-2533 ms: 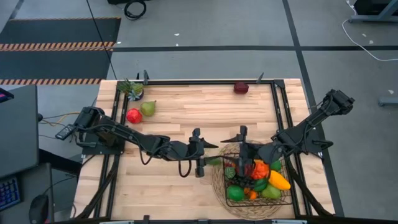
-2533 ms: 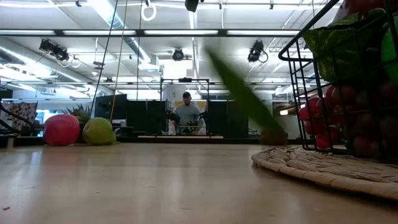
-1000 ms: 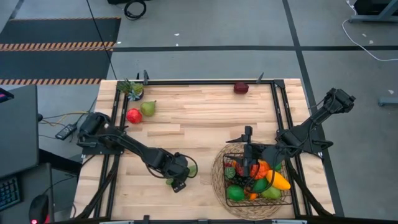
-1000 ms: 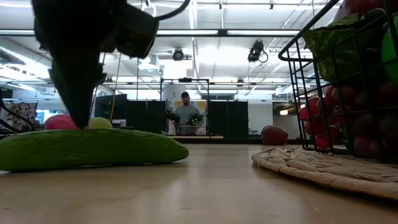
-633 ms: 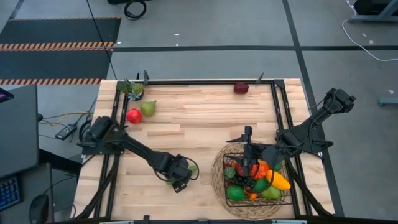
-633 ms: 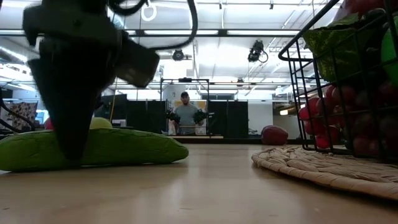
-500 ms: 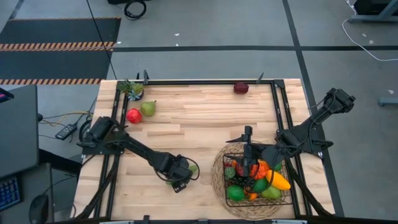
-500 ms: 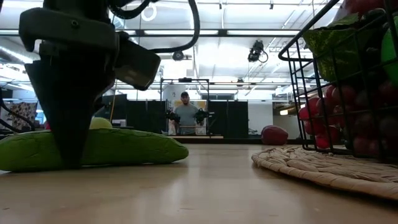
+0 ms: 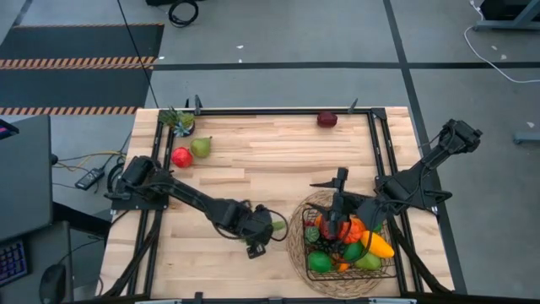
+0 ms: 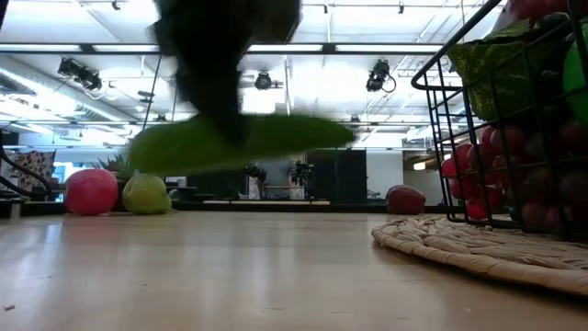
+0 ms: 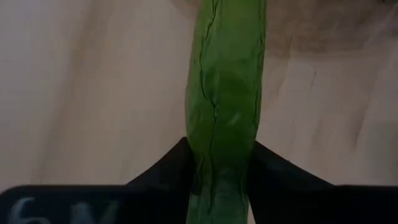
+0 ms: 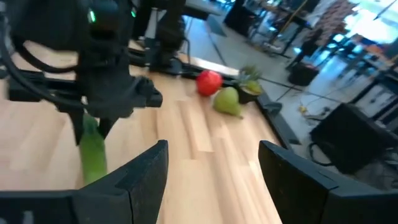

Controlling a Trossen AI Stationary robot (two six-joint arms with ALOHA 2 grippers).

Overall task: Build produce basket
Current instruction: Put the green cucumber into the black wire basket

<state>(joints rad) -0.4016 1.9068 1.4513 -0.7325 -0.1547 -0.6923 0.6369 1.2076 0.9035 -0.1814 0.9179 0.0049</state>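
With bare wooden table (image 9: 278,160) stretching to my far side, my left gripper (image 9: 256,232) clamps the long, wrinkled green cucumber (image 11: 224,106) clear above the boards, just left of the round woven mat (image 9: 297,245) and the black wire basket (image 9: 390,272), over which my right gripper (image 9: 337,221) hangs parted.

The table (image 9: 278,160) is smooth pale wood. The cucumber (image 11: 224,106) looks like soft matt green plastic with thin lines. The basket (image 10: 459,119) is thin black metal wire on a rough woven mat (image 10: 478,248).
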